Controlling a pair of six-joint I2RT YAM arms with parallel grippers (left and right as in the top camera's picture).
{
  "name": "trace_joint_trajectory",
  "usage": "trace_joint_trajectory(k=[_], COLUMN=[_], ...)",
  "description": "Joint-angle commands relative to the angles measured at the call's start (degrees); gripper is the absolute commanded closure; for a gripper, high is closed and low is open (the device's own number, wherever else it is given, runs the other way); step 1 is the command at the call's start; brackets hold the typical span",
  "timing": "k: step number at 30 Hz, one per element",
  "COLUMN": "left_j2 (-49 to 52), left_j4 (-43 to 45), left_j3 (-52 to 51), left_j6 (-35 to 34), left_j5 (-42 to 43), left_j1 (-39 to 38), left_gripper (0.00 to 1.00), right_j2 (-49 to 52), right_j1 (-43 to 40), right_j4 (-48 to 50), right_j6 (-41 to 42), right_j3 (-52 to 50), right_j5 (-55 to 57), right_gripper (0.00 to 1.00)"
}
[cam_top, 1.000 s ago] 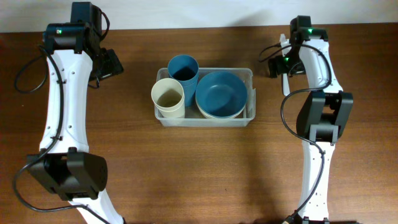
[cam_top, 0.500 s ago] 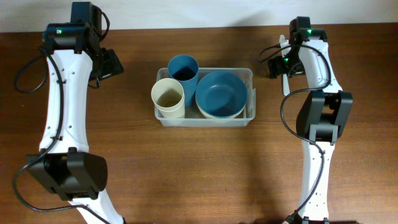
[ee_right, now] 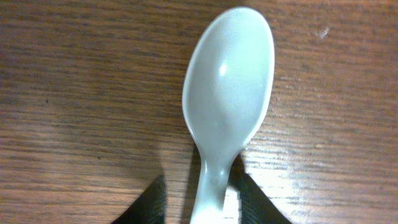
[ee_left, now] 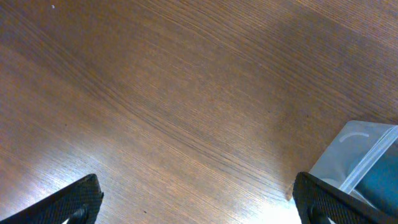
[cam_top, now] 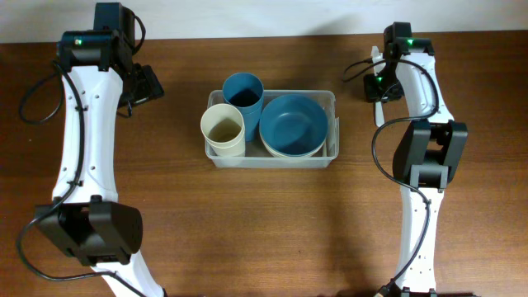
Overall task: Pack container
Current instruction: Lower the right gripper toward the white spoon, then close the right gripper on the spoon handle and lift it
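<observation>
Container [cam_top: 272,161] holds bowls [cam_top: 293,124]; right hand [ee_right: 208,202] closing around spoon [ee_right: 230,93]; left hand [ee_left: 199,202] spread open.

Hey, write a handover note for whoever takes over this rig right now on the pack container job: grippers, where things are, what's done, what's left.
Left gripper: open, empty, over bare table beside the container.
Right gripper: down at the white spoon, one finger on each side of its handle; firm grip not confirmed. The spoon lies flat on the table, to the container's right.
Done: blue cup, cream cup, and blue bowl stacked on a cream bowl are in the container.
Left: probably secure the spoon, lift it and place it in the container.
</observation>
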Motion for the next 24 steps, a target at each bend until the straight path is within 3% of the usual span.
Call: trace_joint_trajectory(k=[1, 14, 24], left_j2=[0.5, 0.5, 0.5], left_j4=[0.1, 0.1, 0.1], left_j3=[-0.2, -0.2, -0.2], left_j6=[-0.7, -0.7, -0.7], left_j5=[-0.8, -0.8, -0.8], left_j1=[0.3, 0.3, 0.3], left_gripper=[0.0, 0.0, 0.0], right_j2=[1.6, 1.6, 1.5], right_j1=[0.2, 0.2, 0.2], right_j4=[-0.2, -1.3, -6.3], right_j6=[0.8, 0.8, 2.1], right_j3=[-0.3, 0.4, 6.9], right_j5=[0.8, 0.9, 0.8], right_gripper=[0.72, 0.96, 0.96])
